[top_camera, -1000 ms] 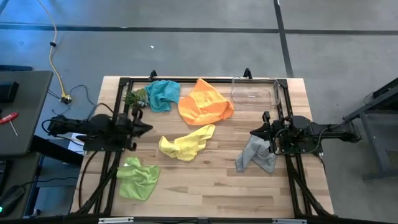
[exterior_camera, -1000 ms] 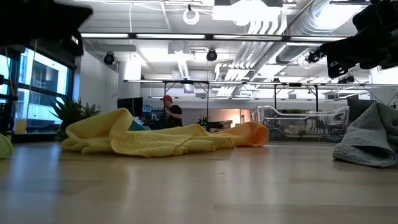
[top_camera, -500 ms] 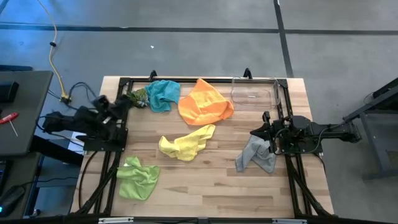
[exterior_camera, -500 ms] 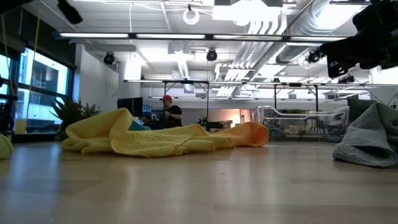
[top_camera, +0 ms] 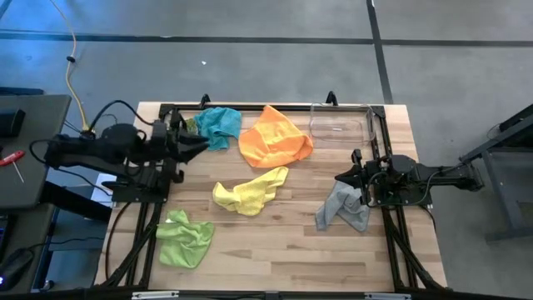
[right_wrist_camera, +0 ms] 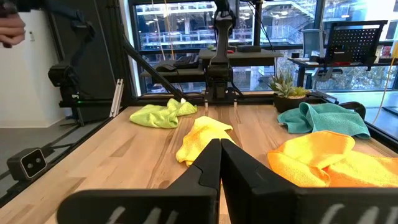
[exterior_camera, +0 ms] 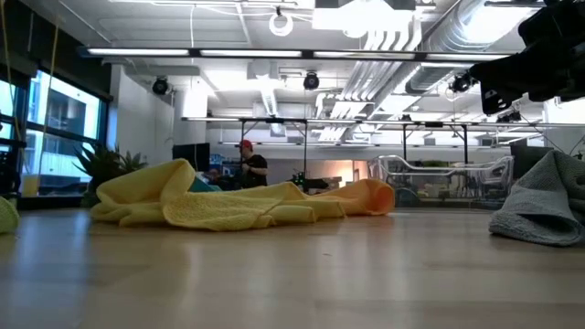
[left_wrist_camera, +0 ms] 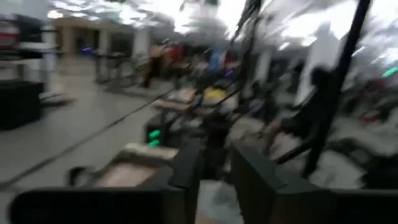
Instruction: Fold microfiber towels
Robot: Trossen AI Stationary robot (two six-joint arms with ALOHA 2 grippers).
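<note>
Five microfiber towels lie crumpled on the wooden table (top_camera: 283, 250): teal (top_camera: 218, 125) and orange (top_camera: 275, 137) at the far side, yellow (top_camera: 250, 190) in the middle, lime green (top_camera: 185, 238) near left, grey (top_camera: 343, 208) at the right. My left gripper (top_camera: 200, 144) is raised above the table's left side beside the teal towel, pointing level, open by a small gap (left_wrist_camera: 214, 180) with nothing in it. At the right, above the grey towel's far end, my right gripper (top_camera: 340, 177) is shut (right_wrist_camera: 219, 152) and empty.
A clear plastic bin (top_camera: 337, 125) stands at the far right corner. A small green spiky plant (top_camera: 181, 129) sits next to the teal towel, close under my left gripper. Black frame rails (top_camera: 158, 208) run along both sides. Bare wood shows in the near middle.
My left arm has unfolded from its resting pose and lifted its gripper well up off the table, ending nearer the far edge beside the teal towel. It has left the top left of the low view. No towel has moved.
</note>
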